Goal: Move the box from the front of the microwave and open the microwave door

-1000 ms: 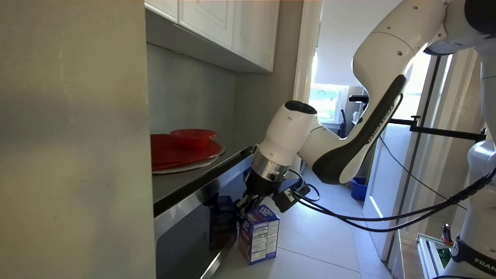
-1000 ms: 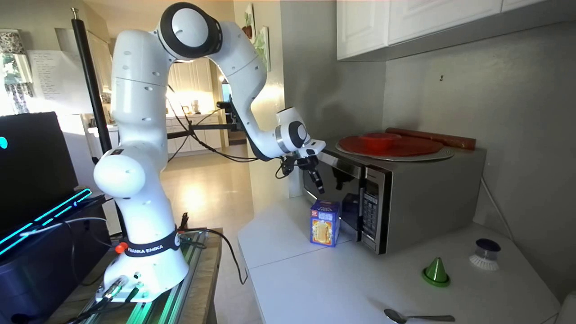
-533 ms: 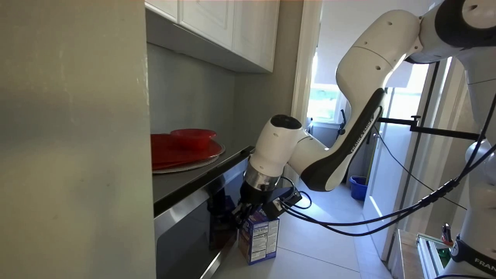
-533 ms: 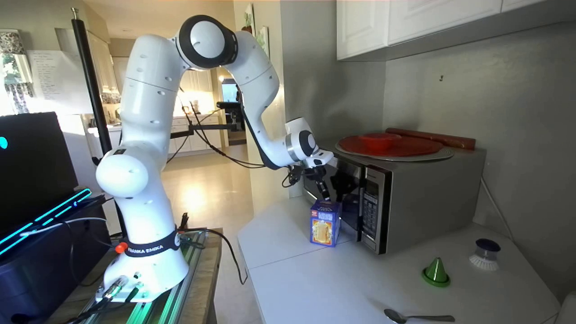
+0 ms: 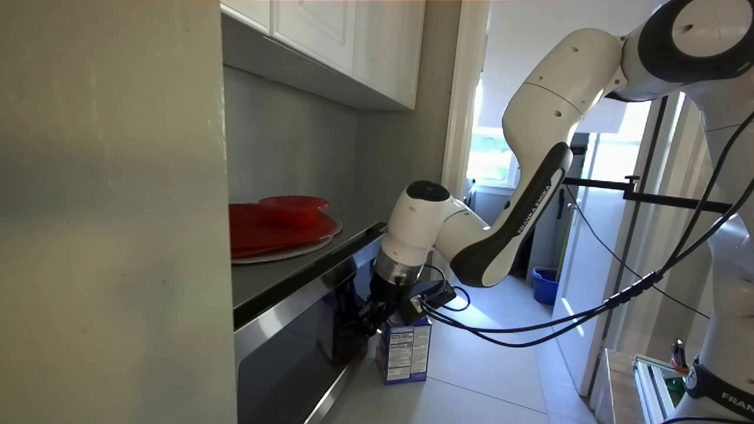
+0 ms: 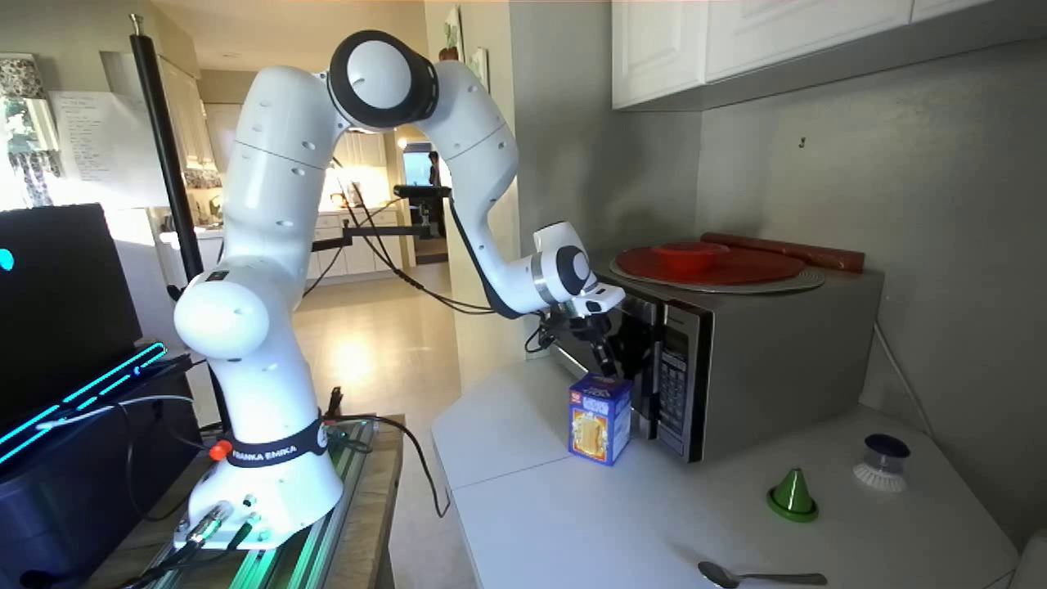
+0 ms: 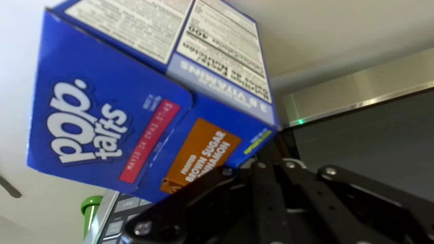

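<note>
The box, a purple-blue carton, stands upright on the counter in front of the microwave, in both exterior views and large in the wrist view. The microwave is silver-grey, with its keypad showing in the wrist view. The microwave door is closed; its dark glass also fills the right of the wrist view. My gripper is shut and points down between the box and the door, also in an exterior view. In the wrist view its fingers lie together beside the box; the tips are partly hidden.
Red dishes and a red roll lie on the microwave. A green cone-shaped item, a brush and a spoon are on the counter. White cabinets hang above.
My gripper has moved down beside the box and toward the microwave's keypad end. The box has turned and shifted slightly away from the microwave in the last half second.
</note>
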You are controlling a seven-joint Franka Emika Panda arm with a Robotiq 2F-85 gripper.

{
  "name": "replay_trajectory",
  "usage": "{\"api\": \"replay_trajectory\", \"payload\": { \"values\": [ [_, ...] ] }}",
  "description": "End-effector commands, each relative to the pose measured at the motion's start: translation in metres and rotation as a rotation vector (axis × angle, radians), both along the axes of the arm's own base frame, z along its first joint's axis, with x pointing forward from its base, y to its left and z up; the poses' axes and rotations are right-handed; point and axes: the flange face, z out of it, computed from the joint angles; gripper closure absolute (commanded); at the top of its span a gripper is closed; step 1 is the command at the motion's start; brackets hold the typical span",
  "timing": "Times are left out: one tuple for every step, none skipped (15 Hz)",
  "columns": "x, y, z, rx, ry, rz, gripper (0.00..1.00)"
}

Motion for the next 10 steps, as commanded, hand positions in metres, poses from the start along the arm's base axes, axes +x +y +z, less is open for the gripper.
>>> {"api": "replay_trajectory", "payload": {
  "values": [
    [0.002,-0.035,-0.014,-0.008,0.012,-0.057,1.00],
    [0.004,-0.045,-0.014,-0.008,0.011,-0.073,1.00],
    [0.005,-0.055,-0.014,-0.004,0.012,-0.088,1.00],
    [0.006,-0.063,-0.014,0.002,0.010,-0.101,1.00],
    [0.007,-0.073,-0.014,0.009,0.009,-0.113,1.00],
    [0.009,-0.081,-0.014,0.014,0.007,-0.125,1.00],
    [0.010,-0.090,-0.015,0.020,0.007,-0.134,1.00],
    [0.012,-0.098,-0.016,0.025,0.007,-0.141,1.00],
    [0.013,-0.106,-0.017,0.033,0.006,-0.148,1.00],
    [0.014,-0.115,-0.018,0.041,0.004,-0.156,1.00]
  ]
}}
